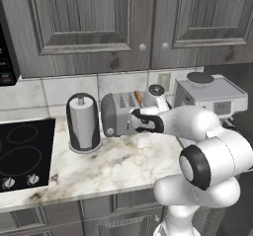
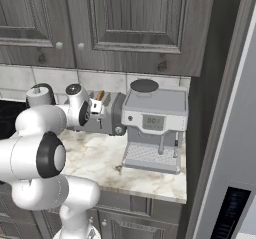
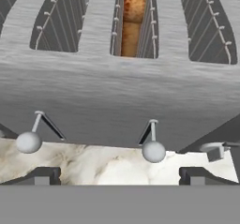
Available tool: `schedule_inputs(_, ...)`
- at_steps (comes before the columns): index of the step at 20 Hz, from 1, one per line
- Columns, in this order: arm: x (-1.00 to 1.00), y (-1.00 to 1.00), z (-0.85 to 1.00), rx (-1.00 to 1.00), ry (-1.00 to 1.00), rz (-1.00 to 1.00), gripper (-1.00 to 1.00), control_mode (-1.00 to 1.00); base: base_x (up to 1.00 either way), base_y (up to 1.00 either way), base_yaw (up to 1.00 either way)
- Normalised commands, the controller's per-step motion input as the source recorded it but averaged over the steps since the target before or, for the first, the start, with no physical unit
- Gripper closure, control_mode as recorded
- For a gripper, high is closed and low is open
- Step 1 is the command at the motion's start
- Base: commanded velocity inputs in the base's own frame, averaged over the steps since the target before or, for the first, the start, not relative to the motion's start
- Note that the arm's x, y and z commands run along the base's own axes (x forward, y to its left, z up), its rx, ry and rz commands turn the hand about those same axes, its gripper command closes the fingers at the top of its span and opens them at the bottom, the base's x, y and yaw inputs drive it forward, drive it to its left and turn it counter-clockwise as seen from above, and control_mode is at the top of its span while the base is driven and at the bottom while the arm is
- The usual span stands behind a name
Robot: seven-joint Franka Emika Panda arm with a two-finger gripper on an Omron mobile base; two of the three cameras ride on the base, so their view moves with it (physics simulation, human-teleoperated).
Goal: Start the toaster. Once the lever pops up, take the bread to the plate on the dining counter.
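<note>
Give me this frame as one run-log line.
stage: approaching lever | gripper: open, empty, facing grey metallic toaster front | tan-brown bread slice: in slot | ball-tipped levers: untouched

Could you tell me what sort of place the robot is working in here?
A home kitchen, rendered in simulation: a marble worktop carries a toaster with bread in a slot, beside a coffee machine and a black cooktop, under grey wood cabinets.
</note>
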Motion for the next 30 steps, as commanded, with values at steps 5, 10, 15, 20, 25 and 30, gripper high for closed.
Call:
schedule_inputs(5,0.04,0.00,0.00,0.00,0.00,0.00,-1.00,-1.00,0.00,0.00,0.00)
schedule_inputs(10,0.12,0.04,-0.01,0.00,0.00,0.00,-1.00,-1.00,0.00,0.00,0.00)
schedule_inputs(15,0.18,0.09,-0.05,0.00,0.00,0.00,-1.00,-1.00,0.00,0.00,0.00)
schedule_inputs(20,0.09,0.03,-0.05,0.00,0.00,0.00,-1.00,-1.00,0.00,0.00,0.00)
schedule_inputs(25,0.00,0.00,-0.10,0.00,0.00,0.00,-1.00,-1.00,0.00,0.00,0.00)
schedule_inputs(30,0.00,0.00,-0.14,0.00,0.00,0.00,-1.00,-1.00,0.00,0.00,0.00)
